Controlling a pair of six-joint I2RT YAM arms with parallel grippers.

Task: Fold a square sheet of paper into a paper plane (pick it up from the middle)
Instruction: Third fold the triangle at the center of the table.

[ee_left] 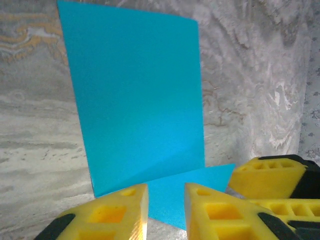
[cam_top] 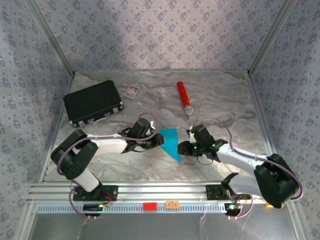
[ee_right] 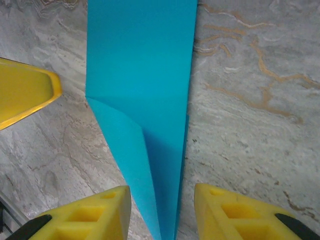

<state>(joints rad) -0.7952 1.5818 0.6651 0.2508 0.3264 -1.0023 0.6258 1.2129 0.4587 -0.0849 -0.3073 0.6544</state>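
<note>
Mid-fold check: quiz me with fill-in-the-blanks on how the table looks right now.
1. Of the left gripper and right gripper, the ____ one has the pointed end of the folded cyan-blue paper between its yellow fingers.
2. The black rectangular case sits at the far ____ side of the marble-patterned table.
3. The small white card lies between that case and the ____ cylinder.
Missing words: right; left; red.
</note>
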